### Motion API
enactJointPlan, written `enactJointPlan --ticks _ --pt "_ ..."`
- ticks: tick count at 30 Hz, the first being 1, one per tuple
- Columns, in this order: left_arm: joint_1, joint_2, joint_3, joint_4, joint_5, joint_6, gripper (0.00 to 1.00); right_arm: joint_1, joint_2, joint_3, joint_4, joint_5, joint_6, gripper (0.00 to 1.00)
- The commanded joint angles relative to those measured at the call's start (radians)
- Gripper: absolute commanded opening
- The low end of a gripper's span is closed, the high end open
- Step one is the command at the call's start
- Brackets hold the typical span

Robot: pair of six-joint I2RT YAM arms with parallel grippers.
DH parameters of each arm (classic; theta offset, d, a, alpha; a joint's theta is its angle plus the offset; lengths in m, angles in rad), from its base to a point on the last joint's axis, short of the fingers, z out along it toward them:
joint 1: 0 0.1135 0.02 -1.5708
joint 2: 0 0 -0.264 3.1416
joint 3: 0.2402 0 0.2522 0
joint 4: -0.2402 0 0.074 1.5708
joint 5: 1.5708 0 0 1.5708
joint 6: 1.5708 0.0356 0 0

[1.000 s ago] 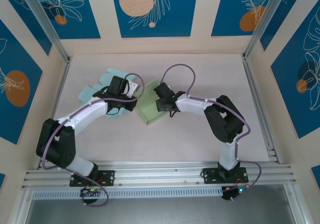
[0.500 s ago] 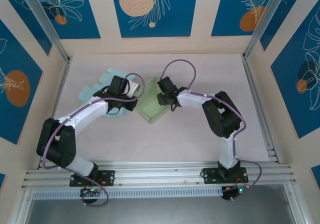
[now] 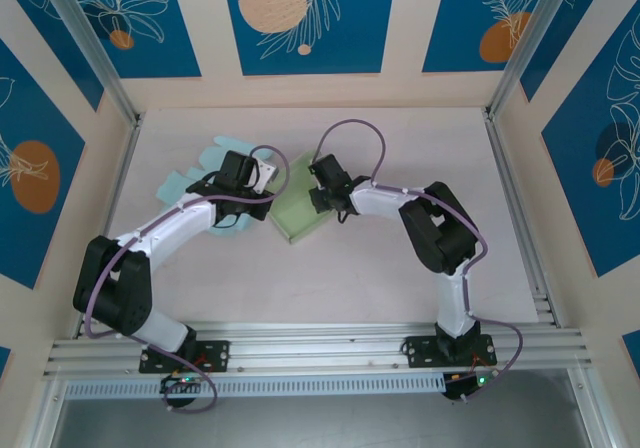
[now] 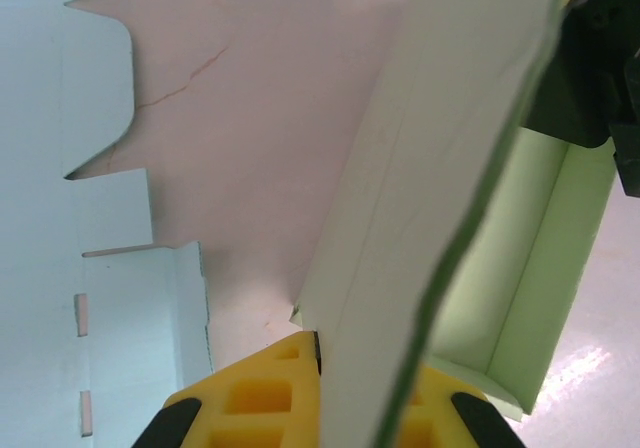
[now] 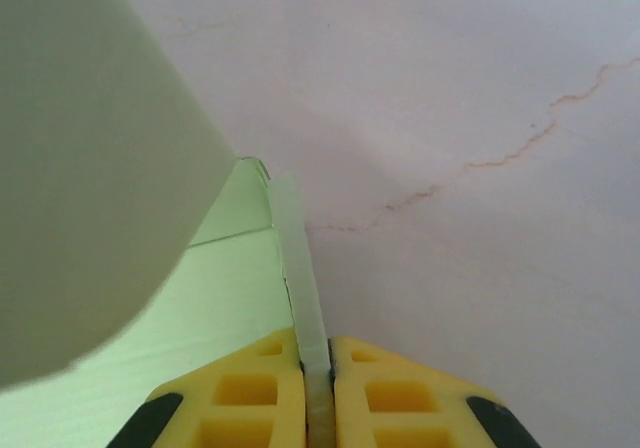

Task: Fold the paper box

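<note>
Since the earlier frame the right arm has drawn in toward the left and farther up the table (image 3: 420,138). Its right gripper (image 5: 318,360) has closed onto the far-right edge of the paper box (image 3: 300,214). The left arm has not shifted.

Position: the green paper box lies near the middle of the table, between the two wrists, partly formed with some walls raised. A flat blue sheet (image 3: 188,180) lies apart to the left, under the left arm.

Jaws: the right gripper is pinched on a thin upright wall of the box, fingers nearly meeting across it. The left gripper (image 4: 365,376) is clamped on a tall green panel on the opposite side.

Handling, by judgement: the box is light, thin card. It is stiff along its scored lines but creases or buckles readily across a panel, and it will slide on the smooth table if pushed. The best hold is on wall edges close to a fold, with light pressure and both sides steadied. A hard pull risks tearing or skewing the walls.
</note>
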Motion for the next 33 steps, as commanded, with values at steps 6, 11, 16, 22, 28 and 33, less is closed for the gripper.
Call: enactJointPlan --ticks 6,11,16,22,28,33 --pt "-0.010 -0.041 0.003 -0.011 0.007 0.013 0.00 0.044 0.123 0.004 -0.169 0.218 -0.099 0.16" --pt "-0.011 -0.038 0.017 -0.016 0.002 0.015 0.00 0.063 0.166 0.042 -0.251 0.288 -0.097 0.08" --pt "-0.011 -0.042 0.015 -0.012 -0.003 0.011 0.00 0.100 0.246 0.115 -0.355 0.394 -0.112 0.16" --pt "-0.010 -0.045 0.013 -0.012 -0.016 0.008 0.00 0.116 0.291 0.184 -0.477 0.489 -0.041 0.11" --pt "-0.010 -0.047 0.011 0.001 -0.023 0.000 0.00 0.105 0.307 0.185 -0.559 0.525 0.070 0.07" --pt "-0.010 -0.048 0.010 0.008 -0.027 -0.002 0.00 0.096 0.322 0.194 -0.590 0.524 0.105 0.13"
